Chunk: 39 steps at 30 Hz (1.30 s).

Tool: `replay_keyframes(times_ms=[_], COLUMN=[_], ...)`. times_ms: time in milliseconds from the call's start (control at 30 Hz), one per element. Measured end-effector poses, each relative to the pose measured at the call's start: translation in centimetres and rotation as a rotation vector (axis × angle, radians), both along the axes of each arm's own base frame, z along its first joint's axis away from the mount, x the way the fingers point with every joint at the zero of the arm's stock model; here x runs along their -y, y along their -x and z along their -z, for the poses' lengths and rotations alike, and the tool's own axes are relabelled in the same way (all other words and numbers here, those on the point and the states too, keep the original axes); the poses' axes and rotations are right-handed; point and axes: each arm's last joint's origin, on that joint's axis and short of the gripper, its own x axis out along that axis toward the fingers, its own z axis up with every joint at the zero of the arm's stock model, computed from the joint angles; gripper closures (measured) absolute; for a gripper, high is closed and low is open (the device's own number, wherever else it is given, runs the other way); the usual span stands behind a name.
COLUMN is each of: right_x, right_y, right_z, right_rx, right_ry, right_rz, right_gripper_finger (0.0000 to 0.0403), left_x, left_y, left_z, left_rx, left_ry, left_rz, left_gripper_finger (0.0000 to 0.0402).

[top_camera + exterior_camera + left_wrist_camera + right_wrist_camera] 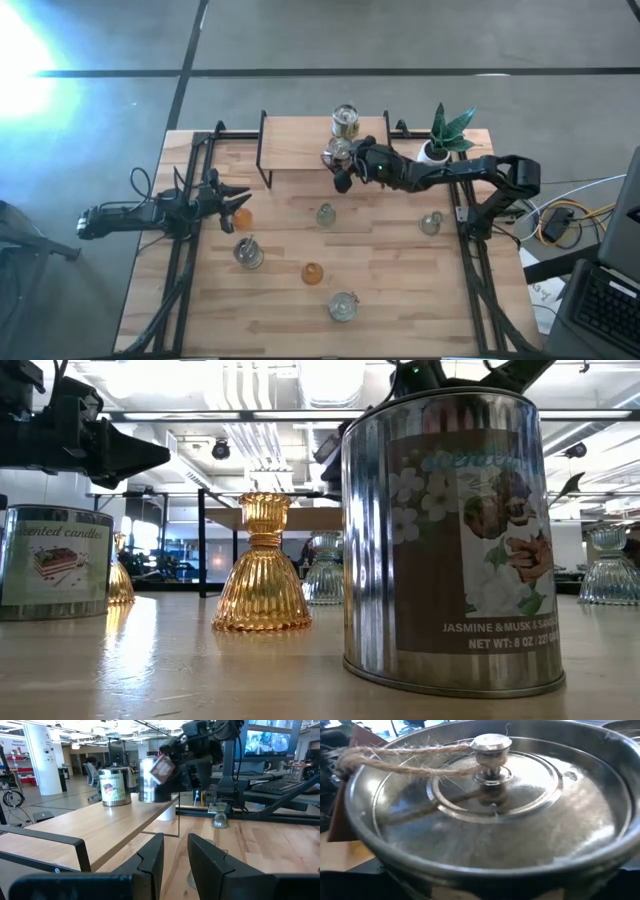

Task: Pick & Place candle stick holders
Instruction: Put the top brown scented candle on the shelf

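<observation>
- Right end effector (345,168) was at 12 o'clock on the table (400,300), jaws spread wide and clamped round a candle tin (336,153) with a twine tag, held over the front edge of the shelf (295,145).
- A second tin (345,121) already stood on the shelf just behind it, with the plant (445,135) off at 1 o'clock.
- Left end effector (232,200) waited at 9 o'clock, fingers only a narrow gap apart and gripping nothing, just beside an orange holder (240,215).
- The candle stick holders all sat on the table:
  - another orange holder (312,272) at about 6 o'clock
  - a clear holder (326,214) near the centre
  - a clear holder (431,222) at 3 o'clock
- Two more tins (248,253) (343,306) stood at 7 and 6 o'clock.
- Step looked like setting the held tin on the shelf. No holder had been shelved yet, so the task looked early.
- To do it well:
  - carry the tin fully past the shelf edge
  - keep it level
  - leave a gap to the standing tin
  - lower until the base sat flat, then let go
  - lift straight up so the fingers don't catch the twine
</observation>
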Motion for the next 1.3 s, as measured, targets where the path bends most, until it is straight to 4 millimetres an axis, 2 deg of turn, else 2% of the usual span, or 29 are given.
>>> replay_keyframes(times_ms=[200, 433, 1300], right_x=[1.4, 2.1, 2.2], right_y=[0.1, 0.4, 0.8], right_z=[0.6, 0.9, 1.2], right_rx=[-0.046, -0.044, -0.071], right_ry=[-0.052, -0.07, -0.074], right_rz=[0.016, 0.045, 0.154], right_gripper_finger=[0.0054, 0.0054, 0.0054], left_x=[0.0, 0.0, 0.0], left_y=[0.0, -0.1, -0.1], left_z=[0.0, 0.1, 0.1], left_rx=[-0.003, -0.008, -0.008], left_ry=[0.0, 0.0, 0.0], left_rz=[-0.001, -0.001, -0.001], left_gripper_finger=[0.031, 0.031, 0.031])
